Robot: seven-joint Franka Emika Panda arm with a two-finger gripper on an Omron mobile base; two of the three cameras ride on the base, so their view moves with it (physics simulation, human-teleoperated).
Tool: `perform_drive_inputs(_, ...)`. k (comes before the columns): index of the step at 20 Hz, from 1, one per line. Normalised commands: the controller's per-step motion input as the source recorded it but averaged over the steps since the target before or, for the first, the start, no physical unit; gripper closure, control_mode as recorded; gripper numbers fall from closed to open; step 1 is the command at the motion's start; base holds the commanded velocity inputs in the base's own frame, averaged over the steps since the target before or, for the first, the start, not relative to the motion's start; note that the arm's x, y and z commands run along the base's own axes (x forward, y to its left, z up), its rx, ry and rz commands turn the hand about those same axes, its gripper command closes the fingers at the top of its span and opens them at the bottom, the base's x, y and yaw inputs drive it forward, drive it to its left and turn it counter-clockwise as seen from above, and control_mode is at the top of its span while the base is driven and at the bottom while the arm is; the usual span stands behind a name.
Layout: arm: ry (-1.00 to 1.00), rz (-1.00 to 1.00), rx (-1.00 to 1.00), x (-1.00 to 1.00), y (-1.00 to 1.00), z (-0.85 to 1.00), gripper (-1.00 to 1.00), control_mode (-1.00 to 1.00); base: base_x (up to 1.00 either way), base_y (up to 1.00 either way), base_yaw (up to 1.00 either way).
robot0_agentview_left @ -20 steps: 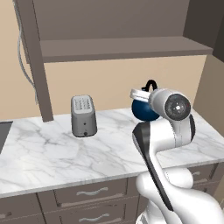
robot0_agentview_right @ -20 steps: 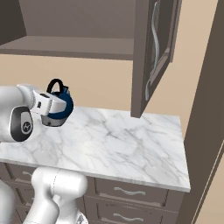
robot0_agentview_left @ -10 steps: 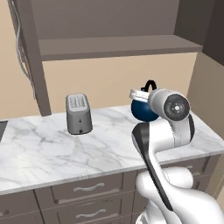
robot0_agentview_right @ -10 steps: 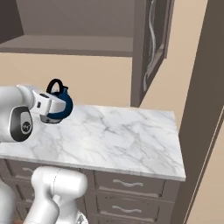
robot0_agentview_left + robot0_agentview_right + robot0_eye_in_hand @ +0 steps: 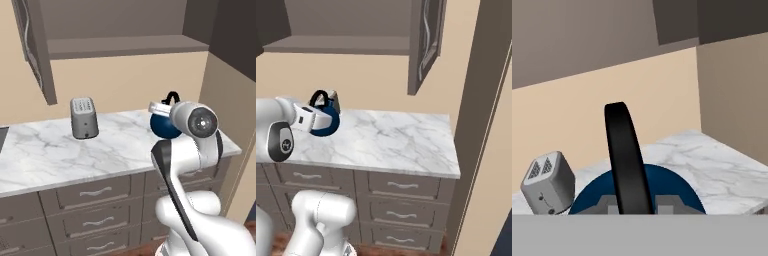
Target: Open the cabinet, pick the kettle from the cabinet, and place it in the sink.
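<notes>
Kettle [image 5: 164,125]: small, round, dark-blue body w/ black arched handle on top, upright, lifted clear of the white marble counter [image 5: 60,155] and held at the handle base by the gripper [image 5: 320,117], fingers clamped tight. In right base view kettle [image 5: 325,123] hangs over counter's left part. Hand view: kettle [image 5: 662,187] seen from the side, handle running up the middle.

Cabinet [image 5: 115,30]: grey-brown wall unit above counter, both doors swung open, inner shelf bare. Right door [image 5: 426,42] w/ long curved silver handle, edge-on.
</notes>
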Motion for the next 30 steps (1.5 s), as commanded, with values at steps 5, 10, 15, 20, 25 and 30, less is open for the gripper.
perform_drive_inputs(5, 0.00, 0.00, 0.00, 0.00, 0.00, 0.00, 1.00, 1.00, -0.51, 0.09, 0.36)
perform_drive_inputs(10, 0.00, 0.00, 0.00, 0.00, 0.00, 0.00, 1.00, 1.00, -0.40, 0.06, 0.64)
perform_drive_inputs(15, 0.00, 0.00, 0.00, 0.00, 0.00, 0.00, 1.00, 1.00, -0.22, 0.02, 0.87)
perform_drive_inputs(20, 0.00, 0.00, 0.00, 0.00, 0.00, 0.00, 1.00, 1.00, -0.11, 0.00, 0.99)
perform_drive_inputs(25, 0.00, 0.00, 0.00, 0.00, 0.00, 0.00, 1.00, 1.00, -0.10, 0.00, 1.00)
perform_drive_inputs(30, 0.00, 0.00, 0.00, 0.00, 0.00, 0.00, 1.00, 1.00, -0.07, 0.00, 0.99)
